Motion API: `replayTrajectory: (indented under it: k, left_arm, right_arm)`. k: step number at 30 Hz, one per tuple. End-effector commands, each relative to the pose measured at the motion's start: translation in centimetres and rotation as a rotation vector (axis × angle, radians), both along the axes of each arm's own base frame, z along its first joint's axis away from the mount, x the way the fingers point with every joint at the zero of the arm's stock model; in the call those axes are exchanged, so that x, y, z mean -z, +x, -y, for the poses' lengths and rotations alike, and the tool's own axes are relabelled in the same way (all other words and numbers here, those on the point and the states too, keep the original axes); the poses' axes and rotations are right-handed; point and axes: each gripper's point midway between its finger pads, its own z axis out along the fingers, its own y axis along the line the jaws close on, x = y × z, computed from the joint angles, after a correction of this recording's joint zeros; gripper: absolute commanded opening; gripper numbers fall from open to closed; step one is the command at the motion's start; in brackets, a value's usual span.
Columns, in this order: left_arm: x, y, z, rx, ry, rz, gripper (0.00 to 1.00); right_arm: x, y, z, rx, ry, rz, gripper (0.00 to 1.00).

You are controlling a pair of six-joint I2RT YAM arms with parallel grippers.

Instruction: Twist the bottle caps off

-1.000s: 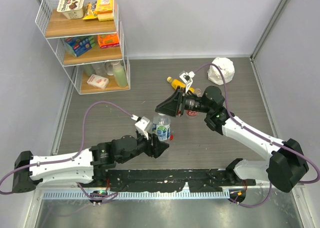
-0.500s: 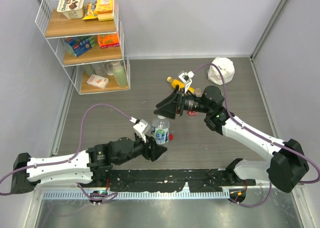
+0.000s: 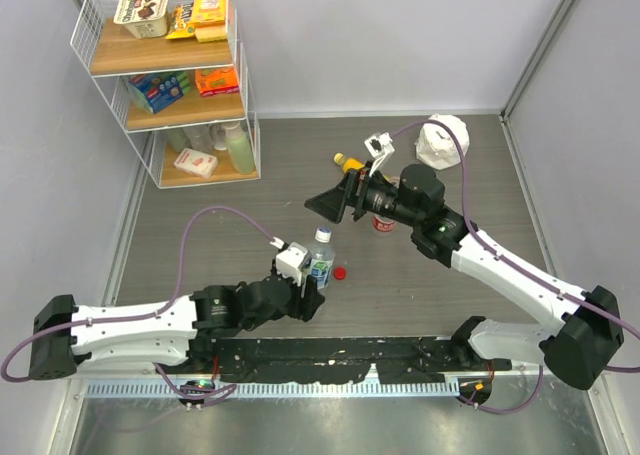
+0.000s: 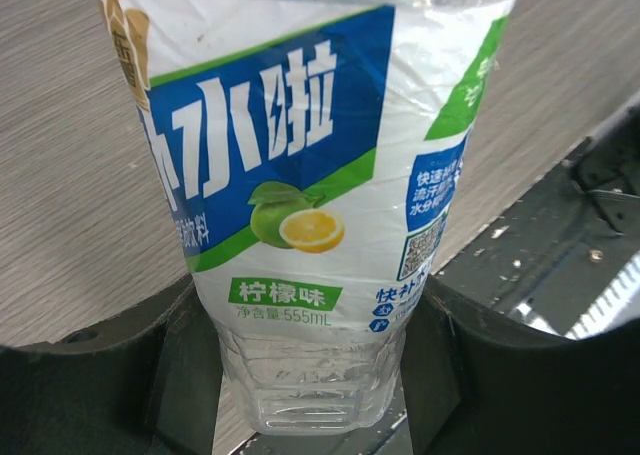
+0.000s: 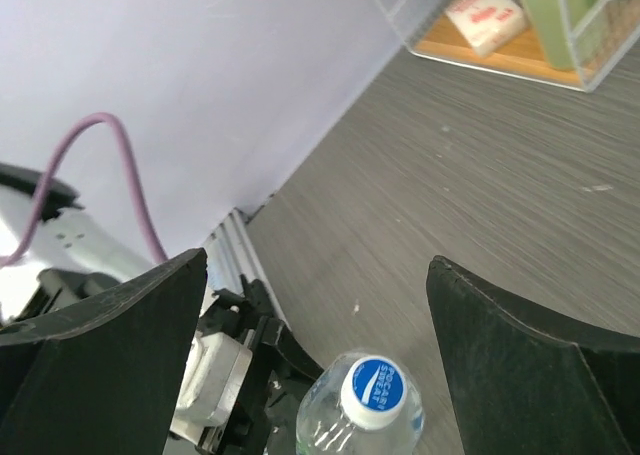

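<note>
The right gripper (image 3: 328, 205) has let go and moved slightly aside, its jaws now wide apart. The white cap (image 5: 378, 385) is still on the bottle (image 4: 300, 175), near the middle of the table, squeezed by the left gripper (image 3: 312, 287). It probably needs another twist

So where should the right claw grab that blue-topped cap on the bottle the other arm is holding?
Probably by the cap at its round side wall, coming in level from the side, one finger each side. The bottle stands upright with the left claw clamped around its lower body, so only the top is free, and the open right claw hangs above it.
</note>
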Motion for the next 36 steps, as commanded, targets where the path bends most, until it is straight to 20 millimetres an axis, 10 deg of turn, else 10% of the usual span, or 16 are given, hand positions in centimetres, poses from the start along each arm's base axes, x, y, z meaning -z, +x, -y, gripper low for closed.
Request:
replayTrajectory:
  k: [1, 14, 25, 36]
  left_arm:
    - [-1.2, 1.8, -0.6, -0.123, 0.027, 0.031, 0.00]
    - [-2.7, 3.5, -2.1, -0.248, 0.055, 0.077, 0.00]
    - [-2.7, 3.8, -2.3, -0.267, 0.078, 0.082, 0.00]
    - [-3.0, 4.0, -2.4, -0.285, 0.076, 0.089, 0.00]
  right_arm:
    - [-0.2, 1.9, 1.1, 0.225, -0.127, 0.008, 0.95]
    - [5.1, 2.0, -1.1, 0.318, -0.314, -0.116, 0.82]
    - [6.2, 1.1, -2.3, 0.266, -0.323, -0.133, 0.48]
    - [5.7, 0.5, -2.3, 0.246, -0.297, -0.131, 0.54]
